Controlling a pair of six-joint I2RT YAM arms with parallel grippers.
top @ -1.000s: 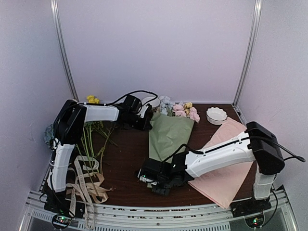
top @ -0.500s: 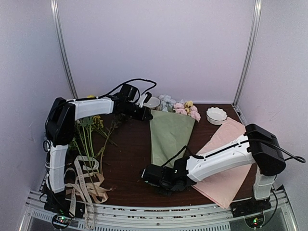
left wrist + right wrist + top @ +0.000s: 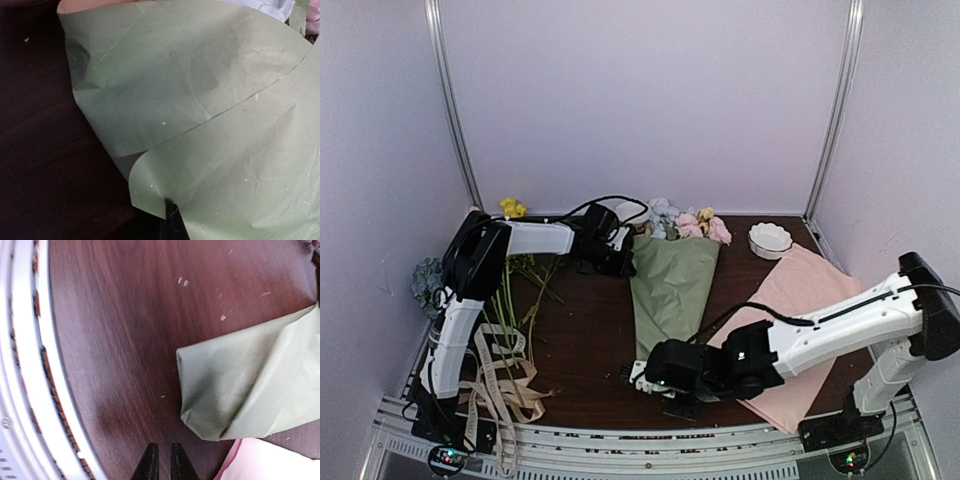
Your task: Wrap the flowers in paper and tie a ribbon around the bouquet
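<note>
- Since tying comes last, the ribbon (image 3: 483, 348) lies in a heap with a tan ribbon (image 3: 520, 392) at the near-left corner of the surface (image 3: 580, 330). It is well apart from the bouquet and is judged untouched.
- Loose flowers (image 3: 510, 290) lie beside the left arm, outside the wrap. They are evidently spares.
- The left pincer (image 3: 623, 262) is clenched at the left edge of the bouquet's wide end.
  - The left wrist view shows one dark finger (image 3: 170, 220) on top of the overlapping flap of the paper (image 3: 200, 100).
  - Whether a fold is nipped cannot be told.
  - Judged purpose: anchor the overlap so the cone does not unroll.
- The bouquet (image 3: 670, 285) lies flat at mid-surface. The wrapped flowers (image 3: 685, 222) point to the far edge and the narrow end to the near edge, which presents the stem end to the right arm.
- The right pincer (image 3: 638, 378) hovers above the surface near that narrow end.
  - In the right wrist view the pincer (image 3: 161, 447) is nearly closed over bare wood, with only a slim gap, and grasps nothing.
  - The folded paper tip (image 3: 225, 390) lies just beside it, not touching.
  - Judged purpose: stand ready to press or tuck the tip.
- A pink sheet (image 3: 800, 300) lies under the right arm and a white bowl (image 3: 770, 240) stands at the far right. Neither is involved.
</note>
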